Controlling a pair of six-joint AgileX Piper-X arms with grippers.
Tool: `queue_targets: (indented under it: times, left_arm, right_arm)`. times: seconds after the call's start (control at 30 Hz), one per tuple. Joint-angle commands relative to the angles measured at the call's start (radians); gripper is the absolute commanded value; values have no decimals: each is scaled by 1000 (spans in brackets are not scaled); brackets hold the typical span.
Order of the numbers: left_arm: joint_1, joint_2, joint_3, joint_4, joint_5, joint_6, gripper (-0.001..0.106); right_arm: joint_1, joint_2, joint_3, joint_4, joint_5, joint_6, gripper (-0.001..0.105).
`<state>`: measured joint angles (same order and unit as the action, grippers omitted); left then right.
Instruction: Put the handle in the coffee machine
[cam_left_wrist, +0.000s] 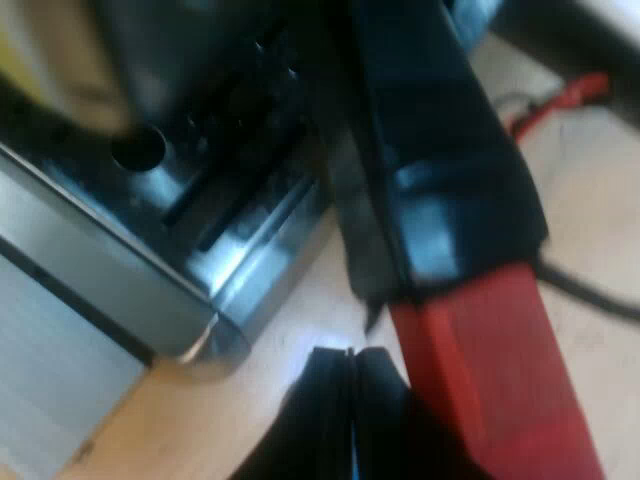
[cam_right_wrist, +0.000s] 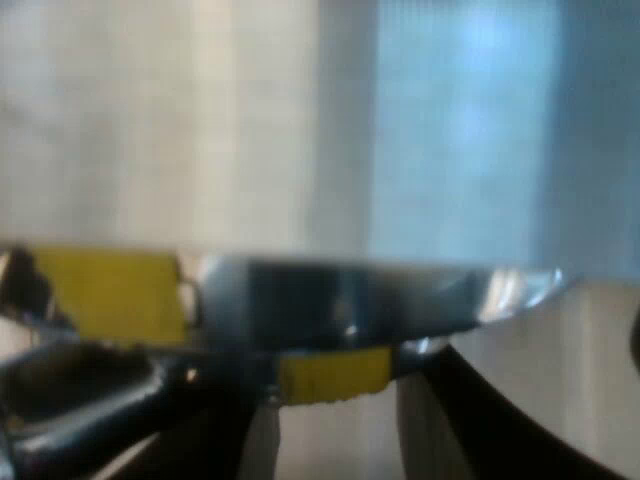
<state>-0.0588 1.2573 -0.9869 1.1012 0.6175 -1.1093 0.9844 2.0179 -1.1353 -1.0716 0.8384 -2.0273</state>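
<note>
Handle, dark with a flat red end (cam_left_wrist: 455, 230): in the left wrist view it runs close alongside the left gripper (cam_left_wrist: 350, 352). Its red end lies just beside the fingers (cam_left_wrist: 320, 420), and its dark part reaches past the fingertips toward the espresso machine (cam_left_wrist: 150, 270), a body of brushed silver metal with a dark, slotted front tray. The far end of the handle is hidden against the machine's dark front, so seating in the machine cannot be confirmed.

Left gripper state: the two black fingers are pressed together, with a thin seam between them. They pinch nothing visible. Whether they touch the handle's red end cannot be determined.

The rounded silver corner of the machine's base sits ahead of the fingertips, on the side away from the handle. A pale wooden table top (cam_left_wrist: 200, 420) lies beneath the gripper, the machine and the handle.

In the right wrist view, the right gripper (cam_right_wrist: 315, 365) has its two black fingers (cam_right_wrist: 510, 430) spread well apart. Ahead of them, a shiny horizontal metal band (cam_right_wrist: 400, 295) spans the gap. One yellow patch (cam_right_wrist: 332, 375) sits between the fingers, and a larger yellow panel (cam_right_wrist: 110, 295) sits beyond one finger. Contact between the fingers and the band cannot be determined. The machine's brushed silver metal body stands beyond.
</note>
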Motion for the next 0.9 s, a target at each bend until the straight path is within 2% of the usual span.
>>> queue_targets:
  times: [0.03,0.07,0.1,0.17,0.47,0.5,0.67,0.7,0.73,0.83,0.9]
  left_arm:
    - [-16,-20,0,-51,78,-82,0]
    - [-16,-20,0,-47,78,-84,0]
    - [-16,-22,0,-47,78,-84,0]
    - [-16,-30,8,-51,78,-84,0]
    - [-16,-93,64,-122,67,-177,0]
    - [-16,-135,100,-180,48,-255,0]
    - [-27,-152,106,-179,40,-305,0]
    - [-51,-152,106,-179,37,-336,0]
    - [-68,-152,106,-179,26,-353,0]
    - [-112,-152,106,-179,-27,-382,0]
    - [-168,-162,106,-179,-104,-393,0]
  right_arm:
    - [11,-77,2,147,33,86,32]
    - [15,-93,19,198,32,131,32]
    - [16,-102,23,214,32,139,32]
    - [21,-140,72,294,-6,206,32]
    - [44,-296,248,422,-44,245,32]
    - [57,-360,307,465,-56,262,32]
    - [74,-457,370,553,-77,297,32]
    - [76,-457,373,562,-83,304,32]
    - [99,-583,407,721,-124,367,32]
    - [117,-679,413,869,-176,377,35]
    - [128,-751,413,952,-199,379,43]
